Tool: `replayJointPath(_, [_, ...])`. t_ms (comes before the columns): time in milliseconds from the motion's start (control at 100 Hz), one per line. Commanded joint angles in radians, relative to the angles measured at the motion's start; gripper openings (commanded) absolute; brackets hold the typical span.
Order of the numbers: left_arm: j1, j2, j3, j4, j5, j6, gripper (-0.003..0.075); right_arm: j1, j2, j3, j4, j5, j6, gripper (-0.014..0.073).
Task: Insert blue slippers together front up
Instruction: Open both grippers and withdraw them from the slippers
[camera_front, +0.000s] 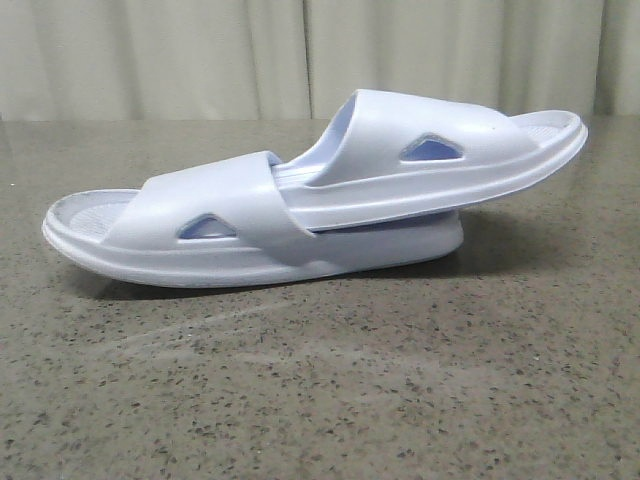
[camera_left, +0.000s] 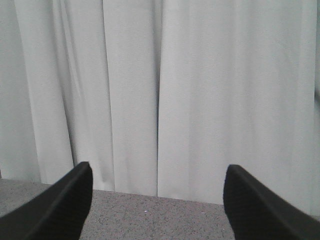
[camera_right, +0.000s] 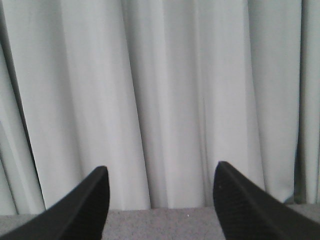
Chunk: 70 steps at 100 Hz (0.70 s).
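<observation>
The two pale blue slippers lie joined on the speckled grey table (camera_front: 320, 400) in the front view. The lower slipper (camera_front: 215, 220) rests flat. The upper slipper (camera_front: 440, 150) is pushed heel-first under the lower one's strap and sticks up to the right, its far end lifted off the table. No gripper shows in the front view. My left gripper (camera_left: 157, 172) is open and empty, facing the curtain. My right gripper (camera_right: 160, 172) is open and empty too. The slippers are out of both wrist views.
A pale pleated curtain (camera_front: 200, 50) hangs behind the table's far edge; it fills the left wrist view (camera_left: 200, 90) and the right wrist view (camera_right: 160, 90). A strip of the grey table top shows under each gripper.
</observation>
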<state>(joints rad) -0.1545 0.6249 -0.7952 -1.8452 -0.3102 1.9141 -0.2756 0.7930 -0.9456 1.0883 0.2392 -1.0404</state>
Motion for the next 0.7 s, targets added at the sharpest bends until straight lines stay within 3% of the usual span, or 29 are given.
replayJointPath(0, [-0.009, -0.028, 0.003, -0.011, 0.024, -0.01, 0.0486, 0.075, -0.019, 0.062, -0.021, -0.153, -0.013, 0.0391])
replayJointPath(240, [-0.009, -0.119, 0.119, -0.011, 0.026, -0.073, 0.0486, 0.295, -0.097, 0.223, -0.113, -0.414, -0.013, 0.0391])
replayJointPath(580, [-0.009, -0.343, 0.275, -0.011, 0.066, -0.08, 0.0486, 0.348, -0.346, 0.37, -0.119, -0.416, -0.013, 0.0391])
replayJointPath(690, [-0.009, -0.406, 0.333, -0.011, 0.068, -0.08, 0.0486, 0.348, -0.443, 0.427, -0.119, -0.346, -0.013, 0.0391])
